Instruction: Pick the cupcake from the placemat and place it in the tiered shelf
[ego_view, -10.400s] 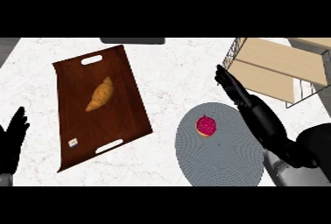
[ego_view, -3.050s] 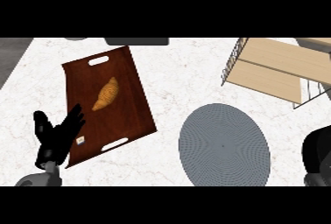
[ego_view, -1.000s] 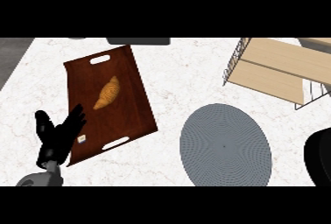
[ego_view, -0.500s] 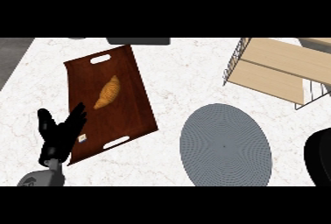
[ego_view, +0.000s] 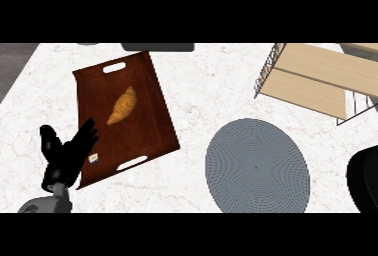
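Can't tell where the cupcake is, it doesn't show. The round grey placemat (ego_view: 256, 165) lies well to the right of the left hand (ego_view: 65, 159), and the wire-and-wood tiered shelf (ego_view: 314, 80) is past it, farther right and away. That hand is wide open, fingers straight, over the near corner of the wooden tray (ego_view: 148, 135) — its croissant (ego_view: 122, 106) lies just ahead of the fingertips. Right hand (ego_view: 363, 180) — only a black bit beyond the mat, can't tell its state.

Kitchen: marble counter (ego_view: 203, 75), serving tray (ego_view: 151, 95) with croissant (ego_view: 122, 106), placemat (ego_view: 256, 165)
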